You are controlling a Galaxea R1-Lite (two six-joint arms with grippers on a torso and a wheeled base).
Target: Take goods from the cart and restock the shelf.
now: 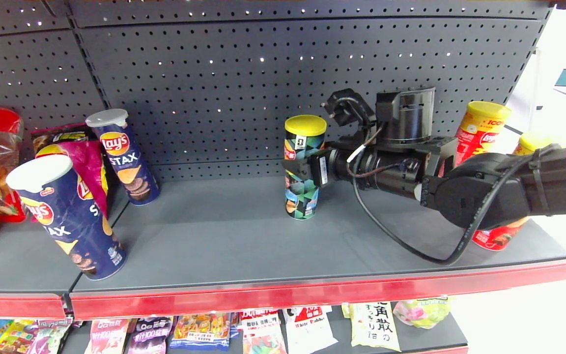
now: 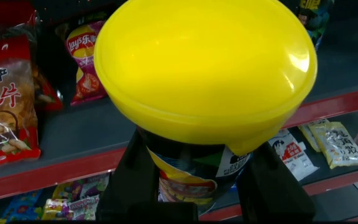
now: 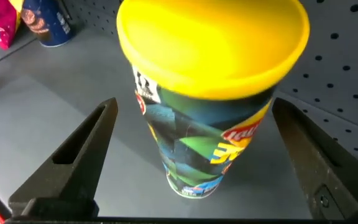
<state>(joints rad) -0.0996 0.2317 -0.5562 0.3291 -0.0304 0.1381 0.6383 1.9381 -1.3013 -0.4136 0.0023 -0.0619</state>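
In the head view, the patterned can [image 1: 304, 196] with its yellow lid is seen upright on the middle of the shelf [image 1: 224, 236], and the right gripper [image 1: 303, 172] is placed around its mid-body. Two blue cans [image 1: 69, 216] with white lids are counted toward the left. Two red cans [image 1: 482, 130] with yellow lids are counted toward the right, partly hidden behind the arm.

In the left wrist view, one further yellow-lidded can, the held can [image 2: 204, 68], is clamped between the jaws of the left gripper [image 2: 197, 186] and carried in the air before the shelves.

In the right wrist view, one patterned can [image 3: 210, 143] is seen standing between the jaws of the right gripper [image 3: 194, 109], which are spread wide, with a gap left on each side.

Such a can is judged light and stiff, yet easily dented, with a smooth, slippery wrap. Being tall and narrow, it is easily toppled. It is best held at mid-body, below the lid, since the lid could be popped off
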